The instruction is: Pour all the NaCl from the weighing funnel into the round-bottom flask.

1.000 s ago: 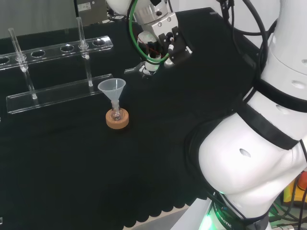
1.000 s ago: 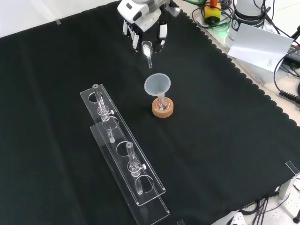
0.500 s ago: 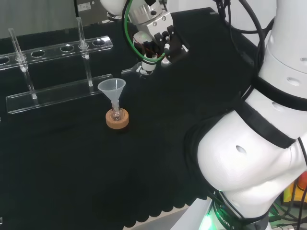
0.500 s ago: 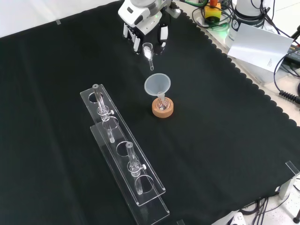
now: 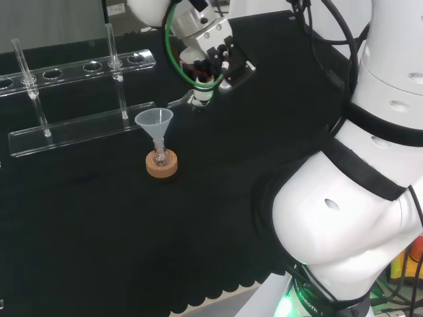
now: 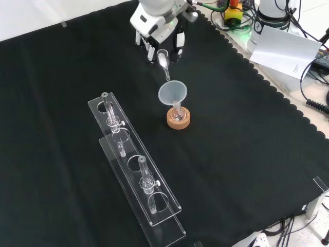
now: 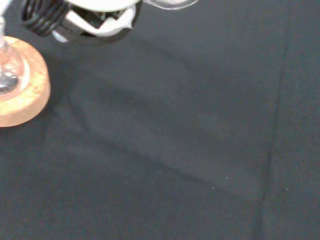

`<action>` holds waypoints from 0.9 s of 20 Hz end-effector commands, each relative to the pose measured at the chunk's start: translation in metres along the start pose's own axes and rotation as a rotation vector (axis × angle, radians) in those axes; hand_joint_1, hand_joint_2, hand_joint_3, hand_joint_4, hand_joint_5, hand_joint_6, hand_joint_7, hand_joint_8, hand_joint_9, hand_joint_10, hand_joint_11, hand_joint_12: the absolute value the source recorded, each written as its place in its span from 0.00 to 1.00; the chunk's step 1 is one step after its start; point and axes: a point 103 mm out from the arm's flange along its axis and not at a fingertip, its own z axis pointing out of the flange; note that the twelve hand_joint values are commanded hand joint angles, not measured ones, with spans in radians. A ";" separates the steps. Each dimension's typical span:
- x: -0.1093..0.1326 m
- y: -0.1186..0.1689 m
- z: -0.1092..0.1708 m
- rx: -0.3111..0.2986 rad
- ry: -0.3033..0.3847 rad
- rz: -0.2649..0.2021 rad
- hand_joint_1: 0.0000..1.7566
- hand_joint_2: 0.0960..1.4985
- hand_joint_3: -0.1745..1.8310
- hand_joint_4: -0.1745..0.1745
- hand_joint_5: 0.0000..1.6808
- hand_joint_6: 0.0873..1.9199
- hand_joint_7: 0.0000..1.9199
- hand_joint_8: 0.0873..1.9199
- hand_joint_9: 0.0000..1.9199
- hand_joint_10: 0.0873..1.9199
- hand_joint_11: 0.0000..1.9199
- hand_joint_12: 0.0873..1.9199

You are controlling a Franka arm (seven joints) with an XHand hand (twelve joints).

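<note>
Weighing funnel (image 6: 163, 60) within hand's (image 6: 160, 32) curled fingers

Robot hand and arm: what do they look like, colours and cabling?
The robot hand is white with white-and-black fingers. Green, red and black cables loop at its wrist. The arm has bulky white glossy links with black bands at the joints, black cables alongside, and a green light at its base.

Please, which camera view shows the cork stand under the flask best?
The front view: the whole cork stand shows from above, ring included. The head view shows it about as large, from the side. The wrist view catches part of it at its edge.
</note>
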 end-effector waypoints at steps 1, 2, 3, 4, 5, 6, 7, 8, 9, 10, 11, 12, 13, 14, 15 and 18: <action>0.003 0.001 -0.003 0.005 -0.022 -0.008 0.64 0.43 0.38 1.00 0.75 0.31 0.71 0.13 0.77 0.00 0.54 0.45; 0.004 0.002 -0.004 0.007 -0.024 -0.009 0.64 0.43 0.38 1.00 0.75 0.31 0.71 0.13 0.77 0.00 0.54 0.45; 0.004 0.003 -0.006 0.008 -0.027 -0.011 0.64 0.43 0.38 1.00 0.75 0.31 0.71 0.13 0.77 0.00 0.54 0.45; 0.005 0.004 -0.008 0.009 -0.031 -0.013 0.64 0.43 0.38 1.00 0.75 0.31 0.71 0.12 0.77 0.00 0.54 0.45; 0.006 0.004 -0.010 0.008 -0.035 -0.015 0.64 0.43 0.38 1.00 0.75 0.31 0.72 0.12 0.77 0.00 0.54 0.45; 0.007 0.005 -0.011 0.008 -0.039 -0.018 0.64 0.43 0.38 1.00 0.75 0.31 0.72 0.12 0.77 0.00 0.54 0.45; 0.008 0.005 -0.011 0.008 -0.044 -0.020 0.64 0.43 0.38 1.00 0.75 0.31 0.72 0.12 0.77 0.00 0.54 0.45; 0.009 0.006 -0.012 0.008 -0.049 -0.023 0.64 0.43 0.38 1.00 0.75 0.31 0.72 0.12 0.77 0.00 0.54 0.45; 0.011 0.007 -0.013 0.010 -0.057 -0.026 0.64 0.43 0.38 1.00 0.75 0.31 0.72 0.12 0.77 0.00 0.54 0.45; 0.012 0.007 -0.013 0.012 -0.067 -0.027 0.64 0.43 0.38 1.00 0.75 0.31 0.72 0.12 0.77 0.00 0.54 0.45; 0.013 0.008 -0.013 0.015 -0.072 -0.028 0.64 0.43 0.38 1.00 0.75 0.31 0.72 0.12 0.77 0.00 0.54 0.45; 0.013 0.008 -0.014 0.019 -0.075 -0.028 0.64 0.43 0.38 1.00 0.76 0.31 0.72 0.12 0.77 0.00 0.54 0.45; 0.013 0.009 -0.014 0.022 -0.077 -0.028 0.64 0.43 0.38 1.00 0.76 0.31 0.72 0.12 0.77 0.00 0.54 0.45; 0.013 0.009 -0.014 0.023 -0.081 -0.029 0.64 0.43 0.38 1.00 0.76 0.31 0.72 0.12 0.77 0.00 0.54 0.45; 0.014 0.009 -0.015 0.025 -0.086 -0.030 0.64 0.43 0.38 1.00 0.76 0.31 0.72 0.12 0.77 0.00 0.54 0.45; 0.016 0.010 -0.017 0.029 -0.112 -0.031 0.64 0.43 0.38 1.00 0.76 0.31 0.72 0.12 0.77 0.00 0.54 0.45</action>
